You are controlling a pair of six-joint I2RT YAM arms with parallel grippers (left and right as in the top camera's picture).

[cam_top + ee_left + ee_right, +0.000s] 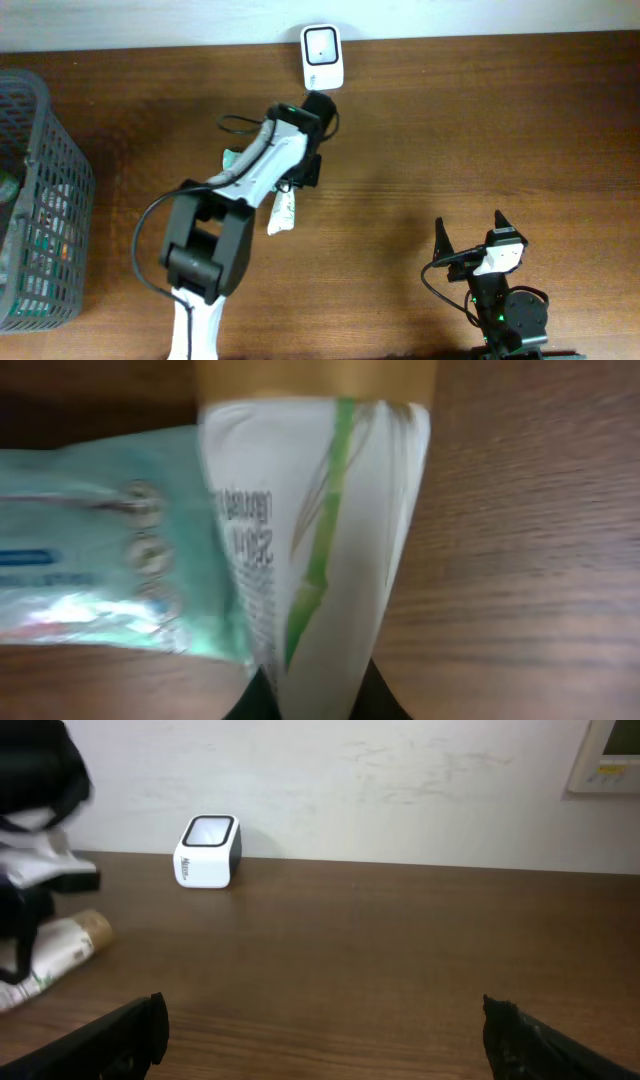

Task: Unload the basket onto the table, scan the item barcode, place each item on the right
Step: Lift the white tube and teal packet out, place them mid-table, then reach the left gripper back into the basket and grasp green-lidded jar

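The item is a white tube [330,520] with a green stalk print and a gold cap; it also shows in the overhead view as the tube [283,213] and in the right wrist view as the tube [55,958]. My left gripper [318,698] is shut on its middle, a dark finger on each side. The tube lies low over the table, partly over a teal packet [90,550]. The white barcode scanner [322,56] stands at the table's far edge, just beyond my left gripper [299,180]. My right gripper [325,1025] stands open over bare wood at the front right.
A grey wire basket [84,190] with several packets stands at the left edge. The teal packet [230,158] pokes out left of the left arm. The scanner [208,850] stands against a white wall. Brown wood lies between the two arms.
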